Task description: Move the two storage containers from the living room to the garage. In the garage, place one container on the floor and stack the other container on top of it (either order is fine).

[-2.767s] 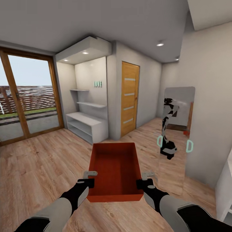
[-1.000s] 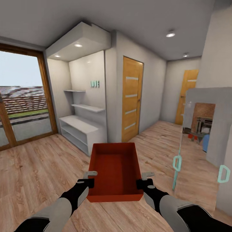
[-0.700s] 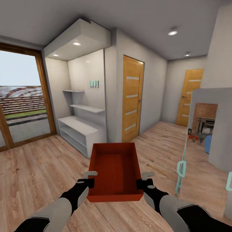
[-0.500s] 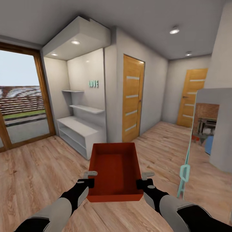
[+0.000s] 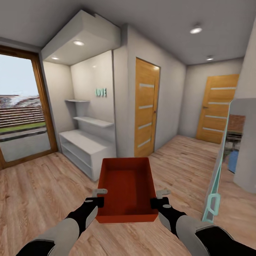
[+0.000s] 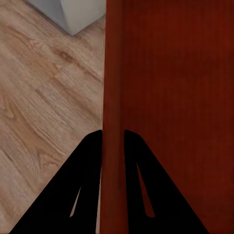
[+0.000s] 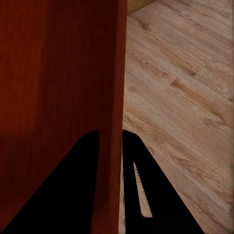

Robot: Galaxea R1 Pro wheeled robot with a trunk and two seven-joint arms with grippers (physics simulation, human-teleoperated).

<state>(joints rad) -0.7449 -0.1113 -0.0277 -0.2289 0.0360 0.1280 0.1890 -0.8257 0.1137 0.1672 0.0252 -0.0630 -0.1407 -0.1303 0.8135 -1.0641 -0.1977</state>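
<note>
Underfoot, wood-plank floor (image 5: 42,192), two orange doors (image 5: 146,106).

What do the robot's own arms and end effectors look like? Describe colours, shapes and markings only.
Both arms have pale grey, rounded forearm shells narrowing into black wrist sections. The left end effector and right end effector have black bodies with light grey fingers. From the wrist cameras the fingers appear as black tapering wedges with narrow slots. No cables or markings visible.

Orange-red storage container (image 5: 127,188), pale-striped orange-wood doors (image 5: 145,106), light wood-plank floor (image 5: 42,188)
</note>
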